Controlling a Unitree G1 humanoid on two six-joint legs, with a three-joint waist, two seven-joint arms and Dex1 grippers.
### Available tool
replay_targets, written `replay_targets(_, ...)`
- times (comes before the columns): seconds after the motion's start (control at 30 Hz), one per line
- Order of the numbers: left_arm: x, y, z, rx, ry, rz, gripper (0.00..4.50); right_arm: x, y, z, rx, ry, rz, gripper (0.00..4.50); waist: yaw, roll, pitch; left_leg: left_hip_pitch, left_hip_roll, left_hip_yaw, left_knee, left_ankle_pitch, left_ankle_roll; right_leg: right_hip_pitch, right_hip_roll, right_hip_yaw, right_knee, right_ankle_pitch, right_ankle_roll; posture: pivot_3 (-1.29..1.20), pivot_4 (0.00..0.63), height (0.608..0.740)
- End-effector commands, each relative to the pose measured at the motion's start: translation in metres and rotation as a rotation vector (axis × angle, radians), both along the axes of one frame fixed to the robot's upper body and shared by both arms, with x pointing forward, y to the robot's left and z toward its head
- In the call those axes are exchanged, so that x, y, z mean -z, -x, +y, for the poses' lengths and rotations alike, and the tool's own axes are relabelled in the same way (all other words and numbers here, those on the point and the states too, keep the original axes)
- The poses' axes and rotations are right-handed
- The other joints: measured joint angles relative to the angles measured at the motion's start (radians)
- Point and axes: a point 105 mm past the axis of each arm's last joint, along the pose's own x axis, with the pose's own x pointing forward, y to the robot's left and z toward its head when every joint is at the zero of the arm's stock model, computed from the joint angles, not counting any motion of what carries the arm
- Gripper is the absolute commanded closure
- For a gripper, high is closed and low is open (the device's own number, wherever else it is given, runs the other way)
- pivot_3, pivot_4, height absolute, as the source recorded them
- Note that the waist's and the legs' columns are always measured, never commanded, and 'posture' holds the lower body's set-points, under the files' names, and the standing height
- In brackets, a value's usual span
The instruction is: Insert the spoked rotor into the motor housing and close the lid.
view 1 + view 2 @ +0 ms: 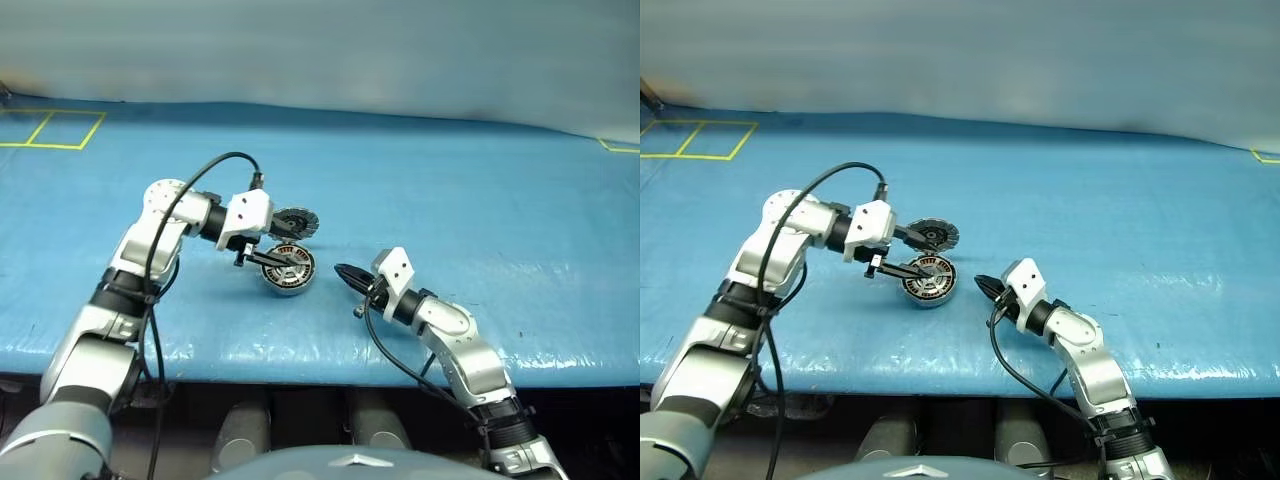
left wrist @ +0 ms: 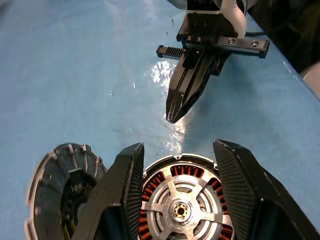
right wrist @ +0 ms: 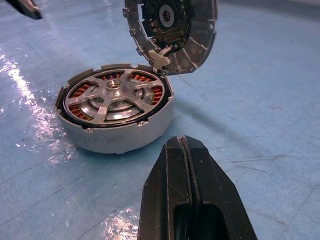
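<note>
- The motor housing [image 3: 114, 112] sits flat on the blue table [image 1: 480, 200], near the front edge, between the two arms.
- The spoked rotor [image 3: 116, 95] already lies inside the housing: its silver spokes and hub face up, with copper windings showing between the spokes.
- The lid [image 3: 172, 32] stands open, tipped up on its hinge at the far side of the housing, its dark inner face turned toward the right wrist camera. Its upper edge is cut off at the top of that view.
- In the left wrist view the lid is blurred and partly hidden behind one black finger, so its segments are hard to make out.
- The left gripper [image 2: 180, 195] hovers just over the housing, its jaws released and spread to either side of it. Whether the fingers touch the housing's rim cannot be told; they grasp nothing.
- From the head views the left fingers overlap the housing and hide part of its top.
- The right gripper [image 1: 345, 273] is just beside the housing on the table, tips pointing toward it but apart from it. Its jaws are clenched together, with nothing between them.
- The near part of the right fingers [image 3: 192, 195] blocks the lower middle of the right wrist view.
- Yellow tape lines [image 1: 50, 130] mark the far left of the table; they are cut off at the edge.
</note>
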Motion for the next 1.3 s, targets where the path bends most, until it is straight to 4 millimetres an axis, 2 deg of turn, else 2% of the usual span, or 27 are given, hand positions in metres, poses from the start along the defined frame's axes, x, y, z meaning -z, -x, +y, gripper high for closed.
replay_targets(0.03, -0.007, 0.007, 0.007, -0.110, 0.112, -0.029, 2.12, -0.018, -0.011, -0.001, 0.034, -0.026, -0.046, 4.50, 0.000, 0.000, 0.000, 0.000, 0.000, 0.000, 0.000, 0.000, 0.000, 0.000, 0.000, 0.000, 0.000, 0.000, 0.000, 0.00, 0.150, 0.740)
replay_targets(0.2, 0.011, 0.012, 0.021, -0.292, 0.217, 0.015, 2.12, -0.014, -0.009, 0.005, -0.020, 0.005, -0.027, 4.50, 0.009, 0.000, 0.000, 0.000, 0.000, 0.000, 0.001, 0.000, 0.000, 0.001, 0.000, 0.000, 0.000, 0.000, 0.000, 0.00, 0.150, 0.740)
replay_targets(0.33, 0.026, -0.002, 0.037, -0.531, 0.317, 0.024, 2.12, -0.013, -0.009, 0.009, -0.036, 0.020, -0.029, 4.50, 0.013, 0.001, 0.000, 0.000, 0.000, 0.000, 0.001, 0.000, 0.000, 0.001, 0.000, 0.000, 0.000, 0.000, 0.000, 0.00, 0.150, 0.740)
replay_targets(0.43, 0.042, -0.012, 0.046, -0.651, 0.326, 0.020, 2.74, -0.011, -0.009, 0.011, -0.033, 0.046, -0.040, 4.50, 0.012, 0.001, 0.000, 0.000, 0.000, 0.000, 0.001, 0.000, 0.000, 0.001, 0.000, 0.000, 0.000, 0.000, 0.000, 0.00, 0.150, 0.740)
replay_targets(0.57, 0.045, -0.024, 0.056, -0.762, 0.334, 0.009, 4.03, -0.011, -0.010, 0.008, -0.007, 0.050, -0.047, 4.50, 0.011, 0.001, 0.000, 0.001, 0.000, 0.000, 0.001, 0.000, 0.000, 0.001, 0.000, 0.000, 0.000, 0.000, 0.000, 0.00, 0.150, 0.740)
replay_targets(0.7, 0.035, -0.045, 0.063, -0.839, 0.365, -0.025, 4.03, -0.009, -0.009, 0.002, 0.023, 0.056, -0.049, 4.50, 0.015, 0.001, 0.000, 0.000, -0.001, 0.000, 0.001, 0.000, 0.000, 0.001, 0.000, -0.001, 0.000, 0.000, 0.000, 0.00, 0.150, 0.740)
replay_targets(0.9, 0.009, -0.072, 0.052, -0.814, 0.417, -0.030, 4.03, -0.008, -0.008, -0.001, 0.044, 0.058, -0.052, 4.50, 0.017, 0.000, 0.000, 0.000, -0.001, 0.000, 0.001, 0.000, 0.000, 0.001, -0.001, 0.000, -0.002, 0.001, 0.001, 0.00, 0.150, 0.740)
replay_targets(1.1, -0.017, -0.087, 0.017, -0.629, 0.545, 0.138, 4.03, -0.008, -0.009, -0.001, 0.058, 0.064, -0.061, 4.50, 0.014, 0.000, 0.000, 0.000, -0.001, 0.000, 0.000, 0.000, 0.000, 0.001, -0.001, -0.001, -0.002, 0.001, 0.001, 0.00, 0.150, 0.740)
replay_targets(1.2, -0.037, -0.095, 0.007, -0.586, 0.699, 0.271, 4.03, -0.007, -0.009, -0.001, 0.069, 0.060, -0.062, 4.50, 0.011, 0.000, 0.000, -0.001, -0.001, 0.000, 0.000, 0.000, 0.000, 0.001, -0.001, -0.001, -0.003, 0.001, 0.002, 0.00, 0.150, 0.740)
replay_targets(1.3, -0.043, -0.092, -0.005, -0.504, 0.687, 0.362, 4.03, -0.007, -0.008, -0.002, 0.088, 0.033, -0.054, 4.50, 0.004, 0.000, 0.000, -0.001, -0.001, 0.000, 0.000, 0.000, 0.000, 0.001, -0.001, -0.001, -0.003, 0.004, 0.006, 0.00, 0.150, 0.740)
